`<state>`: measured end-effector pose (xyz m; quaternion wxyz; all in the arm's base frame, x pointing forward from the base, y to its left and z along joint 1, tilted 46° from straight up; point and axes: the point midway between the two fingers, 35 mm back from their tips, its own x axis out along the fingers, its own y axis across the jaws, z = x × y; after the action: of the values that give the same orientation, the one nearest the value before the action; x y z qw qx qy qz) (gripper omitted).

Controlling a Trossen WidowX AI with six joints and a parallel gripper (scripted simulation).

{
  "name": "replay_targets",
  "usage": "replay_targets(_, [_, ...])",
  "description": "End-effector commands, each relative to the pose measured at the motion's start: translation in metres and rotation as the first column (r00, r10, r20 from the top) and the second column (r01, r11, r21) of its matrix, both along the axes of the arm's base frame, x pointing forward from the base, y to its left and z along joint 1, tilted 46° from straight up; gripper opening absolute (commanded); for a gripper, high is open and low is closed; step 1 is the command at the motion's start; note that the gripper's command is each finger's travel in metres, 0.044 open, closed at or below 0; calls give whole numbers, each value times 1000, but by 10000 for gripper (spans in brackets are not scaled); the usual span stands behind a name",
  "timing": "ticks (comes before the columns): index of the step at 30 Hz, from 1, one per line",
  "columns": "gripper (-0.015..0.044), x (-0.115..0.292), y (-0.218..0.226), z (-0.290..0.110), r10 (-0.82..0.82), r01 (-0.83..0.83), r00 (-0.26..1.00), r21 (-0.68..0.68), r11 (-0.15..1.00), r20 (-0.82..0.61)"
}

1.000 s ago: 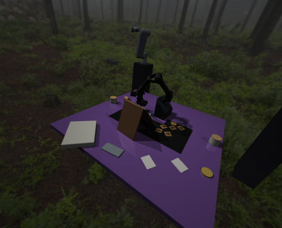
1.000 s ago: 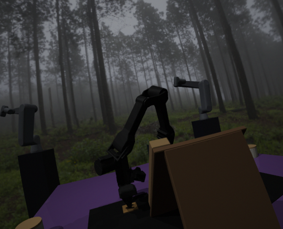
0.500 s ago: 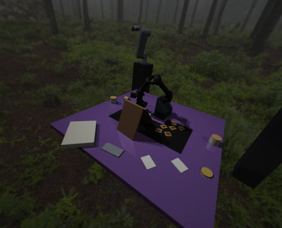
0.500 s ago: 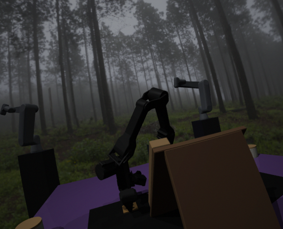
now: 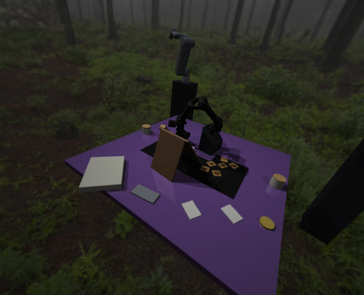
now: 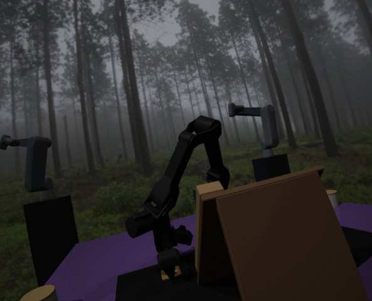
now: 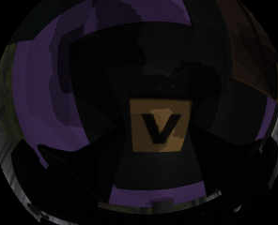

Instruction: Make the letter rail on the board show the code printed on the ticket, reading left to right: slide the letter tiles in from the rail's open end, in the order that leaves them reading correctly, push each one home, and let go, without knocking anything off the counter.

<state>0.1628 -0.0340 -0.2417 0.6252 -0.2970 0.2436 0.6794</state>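
A tan tile marked V [image 7: 160, 127] [image 6: 176, 271] lies flat on the black mat [image 5: 229, 185] beside the near end of the brown slanted board [image 5: 167, 155] [image 6: 286, 233]. My gripper [image 6: 169, 266] [image 5: 182, 132] is down over the V tile, fingers open, one on each side of it. I cannot tell whether they touch it. Several more tan letter tiles [image 5: 216, 167] lie loose on the mat to the right of the board. The board's rail faces away from the top and exterior views and is hidden. Two white cards [image 5: 191, 209] [image 5: 231, 213] lie near the front edge; no print on them is readable.
A white slab [image 5: 103, 173] and a grey card [image 5: 145, 193] lie at the left. Small cylinders stand at the back left [image 5: 146, 128] and right [image 5: 277, 180]. A yellow disc [image 5: 267, 222] lies near the right front edge. The arm's base [image 5: 210, 139] stands behind the mat.
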Motion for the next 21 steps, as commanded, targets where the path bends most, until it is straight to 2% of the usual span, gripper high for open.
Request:
replay_targets(1, [307, 0, 1, 0, -5, 5, 1000, 3, 1000, 1])
replay_targets(11, [240, 0, 1, 0, -5, 5, 1000, 3, 1000, 1])
replay_targets(20, [4, -1, -4, 5, -5, 5, 1000, 2, 1000, 1])
replay_targets(21, [0, -1, -4, 5, -5, 5, 1000, 2, 1000, 1])
